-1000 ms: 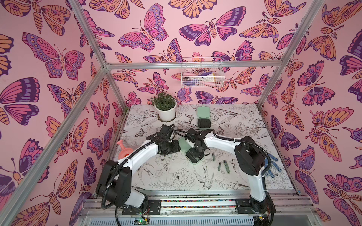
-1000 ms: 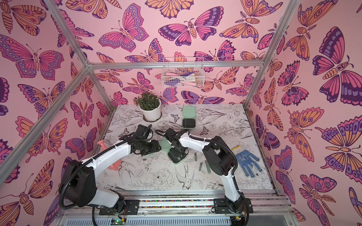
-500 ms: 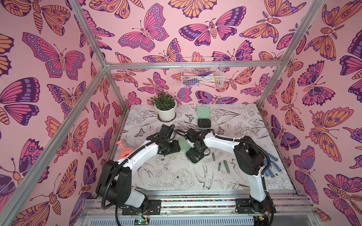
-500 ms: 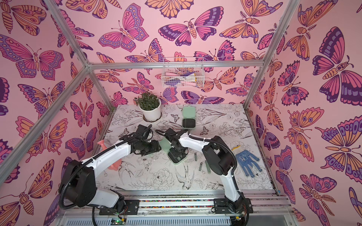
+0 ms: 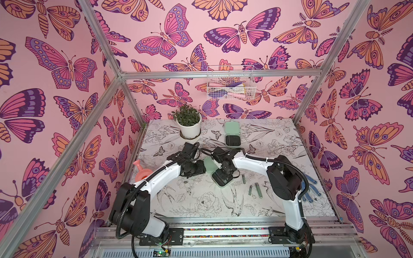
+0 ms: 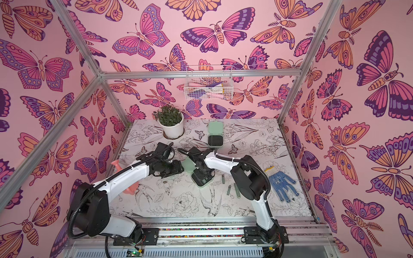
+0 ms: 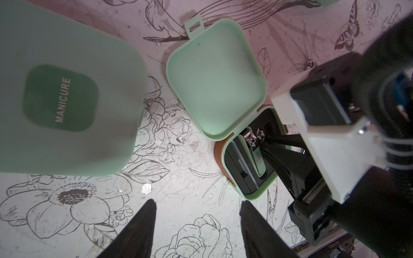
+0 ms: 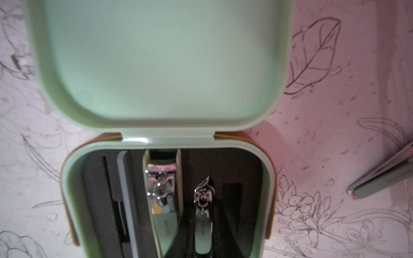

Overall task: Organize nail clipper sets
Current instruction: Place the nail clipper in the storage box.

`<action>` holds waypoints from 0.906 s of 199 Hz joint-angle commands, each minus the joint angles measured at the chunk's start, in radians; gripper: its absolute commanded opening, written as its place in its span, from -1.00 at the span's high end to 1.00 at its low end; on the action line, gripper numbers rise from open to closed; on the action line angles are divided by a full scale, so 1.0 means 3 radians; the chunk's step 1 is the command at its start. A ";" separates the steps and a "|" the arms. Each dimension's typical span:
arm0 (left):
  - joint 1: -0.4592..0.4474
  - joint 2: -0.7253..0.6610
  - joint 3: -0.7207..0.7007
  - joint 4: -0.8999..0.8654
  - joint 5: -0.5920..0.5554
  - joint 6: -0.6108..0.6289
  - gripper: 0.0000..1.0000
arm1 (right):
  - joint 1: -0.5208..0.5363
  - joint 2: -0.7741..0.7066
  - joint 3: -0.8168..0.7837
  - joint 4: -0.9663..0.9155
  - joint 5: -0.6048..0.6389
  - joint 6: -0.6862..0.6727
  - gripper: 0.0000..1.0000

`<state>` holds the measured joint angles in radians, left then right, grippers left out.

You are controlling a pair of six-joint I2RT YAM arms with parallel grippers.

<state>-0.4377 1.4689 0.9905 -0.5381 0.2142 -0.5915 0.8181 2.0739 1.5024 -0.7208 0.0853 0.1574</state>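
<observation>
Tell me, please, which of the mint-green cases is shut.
The case labelled MANICURE, in the left wrist view; the centre case and the rear case lie open, black interiors showing.

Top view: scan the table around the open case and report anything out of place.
Three loose clippers lie scattered on the table beside the open case, outside its slots. The right gripper is shut on another clipper inside the case. Nothing looks spilled or damaged.
</observation>
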 commanded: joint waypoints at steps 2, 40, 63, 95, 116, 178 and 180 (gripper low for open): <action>0.0020 -0.0005 -0.0054 0.0009 0.0020 0.0002 -0.25 | 0.0009 0.0135 -0.0099 0.0097 -0.0050 0.0049 0.85; 0.0022 -0.0014 -0.0060 0.0010 0.0027 0.0008 -0.25 | 0.0006 0.0063 -0.0020 0.0007 0.0025 0.0043 0.72; 0.0022 -0.0020 -0.0055 0.0011 0.0025 0.0003 -0.25 | -0.0002 0.0006 0.0058 -0.0059 0.0046 0.0030 0.66; 0.0022 -0.0023 -0.0055 0.0010 0.0027 0.0005 -0.25 | -0.0022 -0.0044 0.0143 -0.0117 0.0048 0.0024 0.58; 0.0022 -0.0011 -0.0050 0.0009 0.0030 0.0004 -0.25 | -0.0022 -0.0070 0.0161 -0.0134 0.0048 0.0026 0.54; 0.0021 0.0018 -0.0030 0.0009 0.0033 0.0013 -0.25 | -0.0021 -0.0152 0.0184 -0.0174 0.0084 0.0048 0.52; 0.0019 0.0018 -0.0029 0.0010 0.0033 0.0013 -0.25 | -0.0019 -0.0149 0.0185 -0.0177 0.0084 0.0048 0.52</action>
<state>-0.4377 1.4693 0.9905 -0.5381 0.2142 -0.5915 0.8146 2.0716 1.5257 -0.7513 0.0925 0.1581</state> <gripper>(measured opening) 0.624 0.241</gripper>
